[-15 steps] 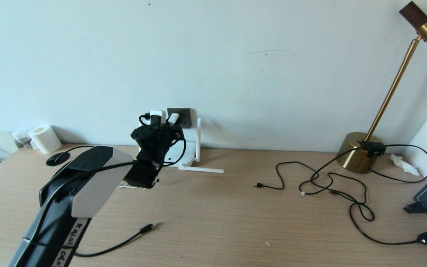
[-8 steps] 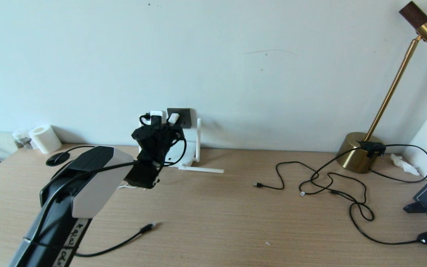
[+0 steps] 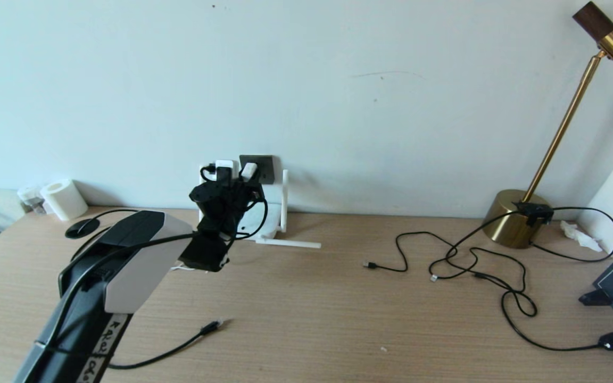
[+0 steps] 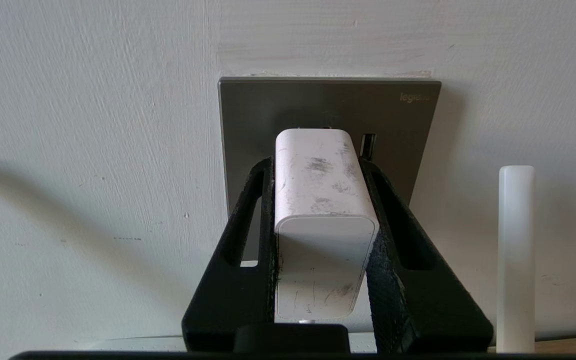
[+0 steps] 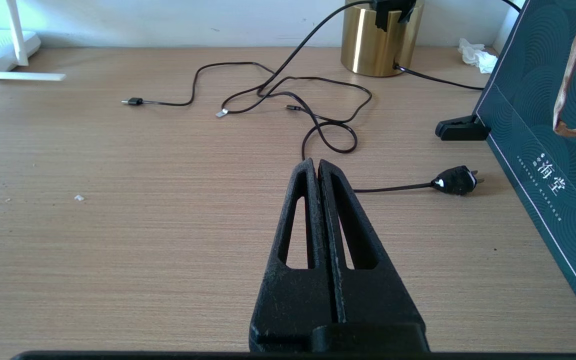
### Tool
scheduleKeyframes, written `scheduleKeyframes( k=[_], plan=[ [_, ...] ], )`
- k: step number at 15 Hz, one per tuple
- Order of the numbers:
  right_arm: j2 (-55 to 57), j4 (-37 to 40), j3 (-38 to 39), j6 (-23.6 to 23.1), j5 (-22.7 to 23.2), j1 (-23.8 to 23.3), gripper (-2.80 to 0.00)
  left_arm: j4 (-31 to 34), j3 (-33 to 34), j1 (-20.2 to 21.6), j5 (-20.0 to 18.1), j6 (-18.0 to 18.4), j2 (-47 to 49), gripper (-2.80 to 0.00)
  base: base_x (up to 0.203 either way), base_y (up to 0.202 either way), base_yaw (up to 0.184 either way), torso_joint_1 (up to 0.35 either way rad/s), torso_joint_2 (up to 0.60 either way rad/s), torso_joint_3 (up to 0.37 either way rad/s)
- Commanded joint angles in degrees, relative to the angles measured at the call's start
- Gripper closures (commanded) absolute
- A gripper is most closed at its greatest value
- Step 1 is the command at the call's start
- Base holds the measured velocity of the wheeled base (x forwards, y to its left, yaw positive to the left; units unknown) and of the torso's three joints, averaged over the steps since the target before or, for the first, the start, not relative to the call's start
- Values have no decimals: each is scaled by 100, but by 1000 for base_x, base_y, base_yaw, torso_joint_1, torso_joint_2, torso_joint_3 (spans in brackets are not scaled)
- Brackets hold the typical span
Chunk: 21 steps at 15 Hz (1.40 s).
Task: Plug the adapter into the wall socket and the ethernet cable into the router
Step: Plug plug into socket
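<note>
Left pincer [image 4: 318, 165] is clamped on the adapter [image 4: 323, 210], one black finger pressed to each flank of the white block; the adapter's far end sits right at the face of the wall socket [image 4: 263, 110], though whether its pins are seated cannot be told; in the head view this pincer [image 3: 230, 178] is raised at the wall above the back of the bench [image 3: 338, 298], with the grey wall socket [image 3: 264, 166] just behind it; the router [image 3: 264, 223] lies on the bench below the socket, largely hidden by the arm, one white antenna [image 3: 285, 199] upright beside the socket and another flat on the wood; the ethernet cable [image 3: 179, 348] runs from under the left arm, its plug resting loose on the bench well apart from the router; right pincer [image 5: 318, 167] hangs over bare wood with its fingers pressed together, gripping nothing; beyond it thin black cables [image 5: 288, 95] tangle toward the brass lamp base [image 5: 378, 42], and a dark patterned bag [image 5: 543, 140] stands at the side.
</note>
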Motion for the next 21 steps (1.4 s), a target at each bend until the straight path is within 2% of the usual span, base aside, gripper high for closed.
scheduleKeyframes(
  k=[1,21],
  plan=[
    [9,-5,0,0,0,3,0,-72,84,-24,13,3,-49,0,0,0,0,0,0,0],
    [0,-5,0,0,0,-4,0,137,102,-42,5,21,-221,0,0,0,0,0,0,0]
  ],
)
